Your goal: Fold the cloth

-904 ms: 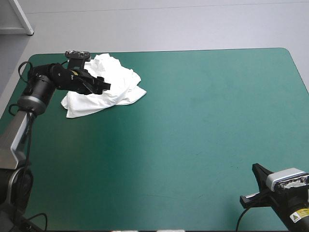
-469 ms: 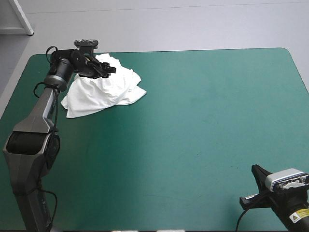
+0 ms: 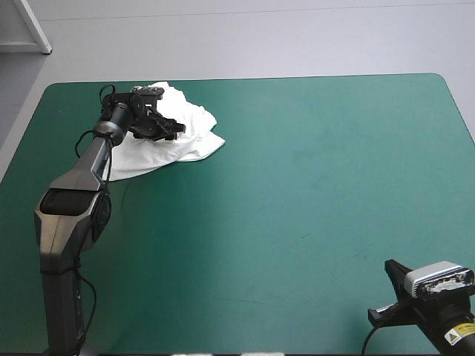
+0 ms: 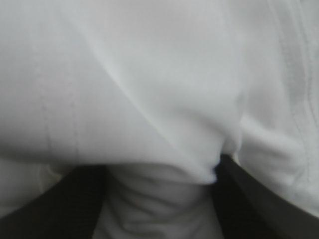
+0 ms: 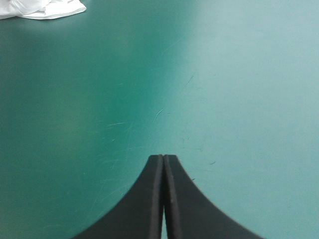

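The white T-shirt [image 3: 197,139] lies as a crumpled heap near the far left corner of the teal-green table [image 3: 312,185]. My left gripper [image 3: 177,128] is stretched out over the heap's top, down in the fabric. In the left wrist view, white cloth [image 4: 149,89] fills everything ahead. My left gripper [image 4: 159,169] is open, its black fingers [image 4: 55,209] apart with a fold of cloth bulging between them. My right gripper [image 5: 163,158] is shut in a pointed arch, holding nothing. It hovers over bare cover at the near right corner [image 3: 392,268]. A corner of the T-shirt [image 5: 45,9] shows far ahead of it.
The heap lies close to the table's far edge [image 3: 297,77] and left edge. Bare teal-green cover stretches between the heap and the right gripper.
The left arm has reached farther out, carrying its gripper down into the heap's top. The heap has kept its shape. The right arm has barely moved.
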You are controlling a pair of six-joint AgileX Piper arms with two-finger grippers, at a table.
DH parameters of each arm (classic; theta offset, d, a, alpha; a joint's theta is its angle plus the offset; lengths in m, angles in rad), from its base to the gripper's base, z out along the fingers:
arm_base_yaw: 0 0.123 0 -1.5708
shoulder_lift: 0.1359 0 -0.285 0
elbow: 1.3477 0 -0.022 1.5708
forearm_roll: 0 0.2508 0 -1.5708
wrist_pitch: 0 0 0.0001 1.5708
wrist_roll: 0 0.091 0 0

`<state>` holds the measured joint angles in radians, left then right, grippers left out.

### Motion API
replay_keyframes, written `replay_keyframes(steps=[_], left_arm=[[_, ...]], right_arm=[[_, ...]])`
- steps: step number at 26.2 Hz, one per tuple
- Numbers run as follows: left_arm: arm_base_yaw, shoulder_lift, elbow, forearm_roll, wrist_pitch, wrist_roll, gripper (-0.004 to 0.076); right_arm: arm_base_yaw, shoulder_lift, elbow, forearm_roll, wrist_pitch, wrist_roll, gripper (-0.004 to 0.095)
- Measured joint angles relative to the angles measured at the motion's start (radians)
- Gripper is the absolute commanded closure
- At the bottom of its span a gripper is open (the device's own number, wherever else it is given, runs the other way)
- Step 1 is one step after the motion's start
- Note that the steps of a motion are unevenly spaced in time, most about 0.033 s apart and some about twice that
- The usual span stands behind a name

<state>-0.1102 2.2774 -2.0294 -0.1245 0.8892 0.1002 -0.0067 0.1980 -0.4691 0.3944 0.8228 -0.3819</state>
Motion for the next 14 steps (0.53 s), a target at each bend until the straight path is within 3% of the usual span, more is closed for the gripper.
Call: replay_keyframes(steps=[2, 3, 10, 14], left_arm=[[-0.002, 0.002, -0.005, 0.0, -0.002, 0.0, 0.0622], [-0.003, 0.005, -0.006, 0.0, -0.001, 0.0, 0.0687], [-0.037, 0.005, -0.012, -0.022, 0.04, 0.092, 0.0705], [-0.158, -0.019, -0.009, -0.026, 0.114, 0.123, 0.0705]], right_arm=[[0.0, 0.0, -0.022, -0.031, -0.012, 0.0, 0.0925], [0.0, 0.0, -0.036, -0.047, -0.024, 0.0, 0.0925], [0.0, 0.0, -0.14, -0.196, -0.117, 0.1, 0.0925], [0.0, 0.056, -0.221, -0.336, -0.167, 0.194, 0.0925]])
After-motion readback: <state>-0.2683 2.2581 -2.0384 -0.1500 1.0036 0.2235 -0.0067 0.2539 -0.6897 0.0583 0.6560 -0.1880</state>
